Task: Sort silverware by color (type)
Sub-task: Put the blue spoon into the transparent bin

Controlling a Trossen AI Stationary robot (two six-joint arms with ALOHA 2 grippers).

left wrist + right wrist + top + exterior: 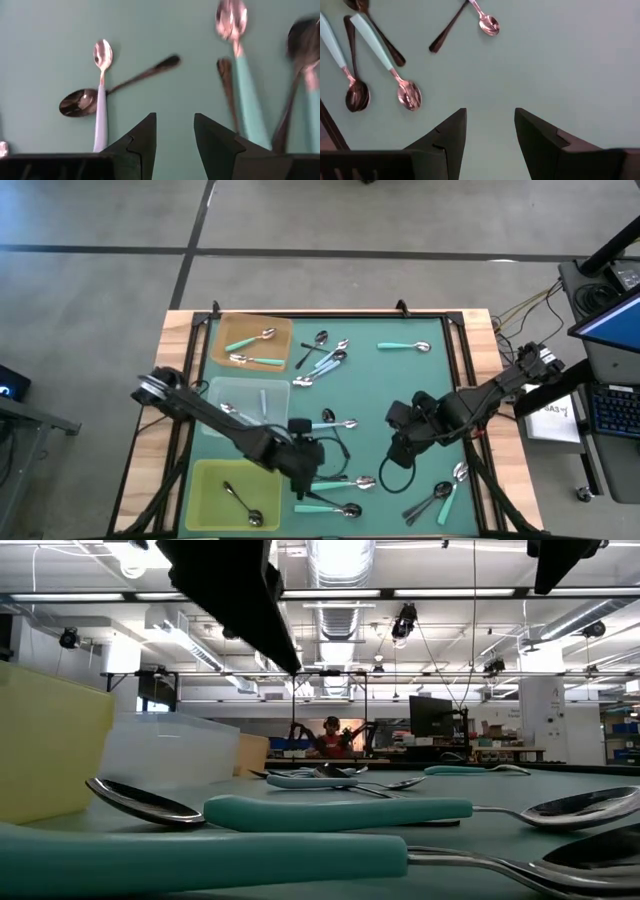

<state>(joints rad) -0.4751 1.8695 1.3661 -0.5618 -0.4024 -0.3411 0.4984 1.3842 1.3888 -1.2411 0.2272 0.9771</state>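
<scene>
Both my grippers hang over the green mat with jaws apart, nothing between them. Left gripper (pixel 175 135) is near-centre, above the mint-handled and black spoons (pixel 335 483) along the near edge. Right gripper (pixel 490 130) is right of centre. Two mint spoons (pixel 250 350) lie in the brown tray (pixel 281 326), one black spoon (pixel 240 502) in the yellow tray (pixel 205 480); others are scattered far-centre and near-right.

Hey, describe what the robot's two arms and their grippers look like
Both arms are dark, nearly black, built of jointed segments. The left arm has a pale metallic joint near its base, and thin black cables loop beside each wrist. The left gripper and right gripper each end in two matte black, wedge-shaped fingers tapering to blunt tips.
</scene>
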